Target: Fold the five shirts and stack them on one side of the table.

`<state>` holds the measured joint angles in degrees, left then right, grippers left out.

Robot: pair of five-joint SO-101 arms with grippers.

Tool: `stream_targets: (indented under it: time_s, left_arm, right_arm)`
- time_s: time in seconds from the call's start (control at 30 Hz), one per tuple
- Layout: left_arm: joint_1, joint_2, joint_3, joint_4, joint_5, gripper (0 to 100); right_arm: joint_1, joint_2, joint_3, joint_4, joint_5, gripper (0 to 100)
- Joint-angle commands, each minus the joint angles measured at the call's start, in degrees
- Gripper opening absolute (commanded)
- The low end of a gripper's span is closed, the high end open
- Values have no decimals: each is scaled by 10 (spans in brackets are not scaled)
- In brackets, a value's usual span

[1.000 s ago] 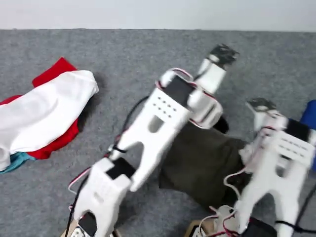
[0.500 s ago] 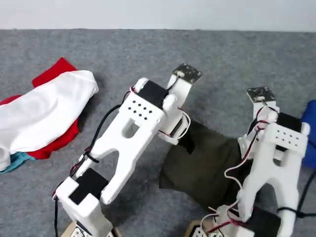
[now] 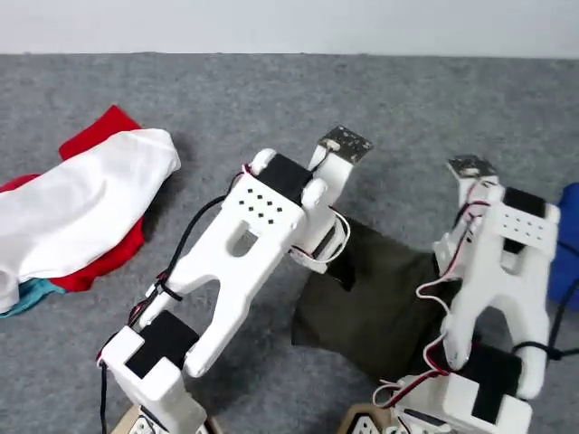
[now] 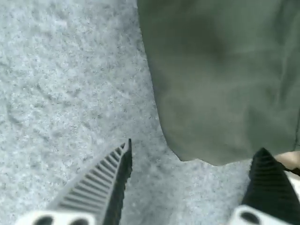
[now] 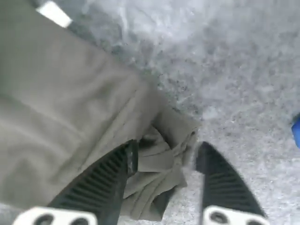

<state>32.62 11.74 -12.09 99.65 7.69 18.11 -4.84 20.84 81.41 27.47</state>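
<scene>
Although the olive shirt [image 3: 380, 298] lies on the grey tabletop [image 3: 226, 108] between the two arms as a rough rectangle, one corner is bunched, so its fold looks unfinished. The right jaws stand open astride that crumpled corner, gripping nothing. The left jaws, also open and empty, hover at the shirt's opposite edge. Well apart, on the far left side, a white shirt [image 3: 81, 203] rests on a red shirt [image 3: 104, 127] with a teal shirt [image 3: 27, 294] peeking out beneath, seemingly three already stacked. A blue shirt [image 3: 568, 212] at the right edge appears to be waiting its turn.
</scene>
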Motion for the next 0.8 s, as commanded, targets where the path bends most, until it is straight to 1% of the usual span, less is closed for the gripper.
stream_targets:
  time_s: [0.0,0.03,0.1,0.2,0.3,0.37,0.53,0.6,0.67,0.77]
  left_arm:
    - [4,-29,0,10,-6,376]
    - [3,-28,0,10,-6,376]
    - [2,-27,0,10,-5,376]
    - [3,-26,0,10,-5,376]
    - [3,-25,0,10,-5,376]
    - [4,-25,0,10,-5,376]
    - [4,-25,1,10,-5,376]
    - [4,-25,1,10,-5,376]
    - [4,-25,1,10,-5,376]
    - [4,-25,1,10,-5,376]
  right_arm:
    - [-38,-2,-40,38,-9,318]
    - [-48,-2,-41,45,-9,322]
    - [-63,-2,-41,52,-32,321]
    - [-49,0,-36,52,-55,320]
    - [-44,-2,-12,51,-61,318]
    - [-43,-1,0,44,-61,288]
    - [-42,2,20,16,-61,134]
    - [-41,2,20,13,-61,95]
    - [-39,3,20,7,-61,87]
    - [-38,4,20,5,-57,105]
